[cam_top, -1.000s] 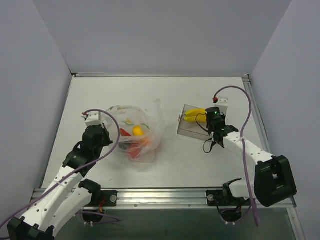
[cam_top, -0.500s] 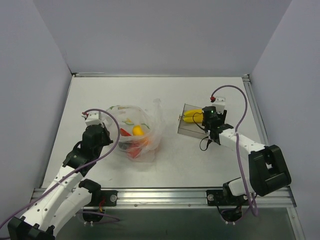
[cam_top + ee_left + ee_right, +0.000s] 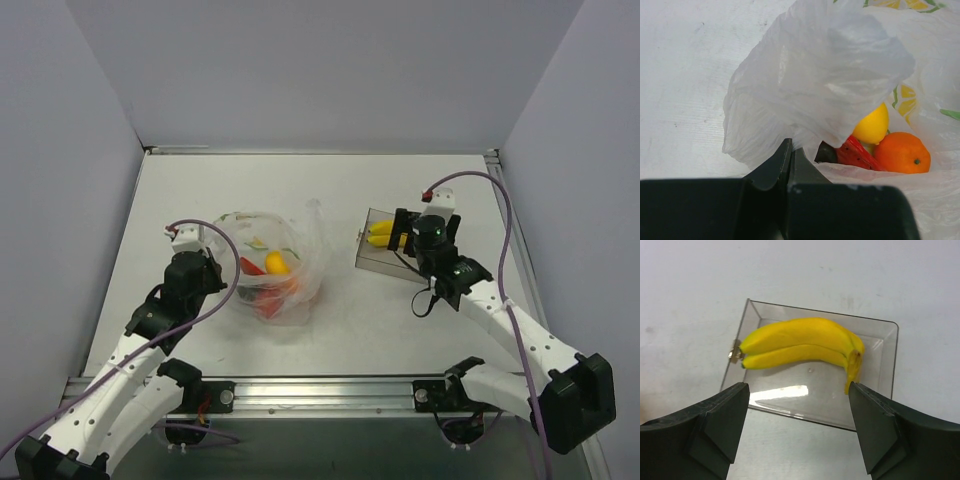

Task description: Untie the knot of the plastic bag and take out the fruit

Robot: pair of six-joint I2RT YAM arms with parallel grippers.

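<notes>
left claw [image 3: 791,148] clamped on plastic bag [image 3: 815,75] rim: hold mouth open | right claw [image 3: 797,392] apart above banana [image 3: 800,337] in box [image 3: 880,347], right of bag | fruit [image 3: 902,152] inside bag: enter slowly, avoid film

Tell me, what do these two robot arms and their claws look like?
The left arm and right arm have white tubular links with chunky black joints. A purple cable loops along each. A small green light glows on the right wrist. The left gripper and right gripper have matte black, wedge-shaped fingers.
</notes>
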